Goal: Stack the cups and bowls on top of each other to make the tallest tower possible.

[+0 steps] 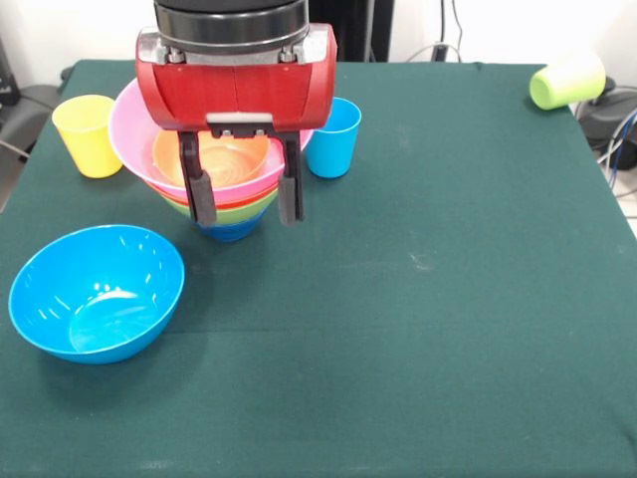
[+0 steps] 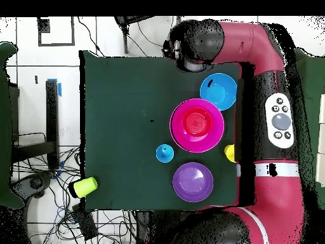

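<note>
Two fingers of my gripper (image 1: 246,204) hang spread and empty before the tower (image 1: 221,174), orange bowl (image 1: 129,129) uppermost; yellow cup (image 1: 88,134) and blue cup (image 1: 333,139) flank it; lime cup (image 1: 567,80) lies at the table's (image 1: 448,349) corner; I see open cloth near the light blue bowl (image 1: 97,292).

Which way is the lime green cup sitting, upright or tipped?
Tipped: the lime green cup lies on its side at the table's corner.
</note>
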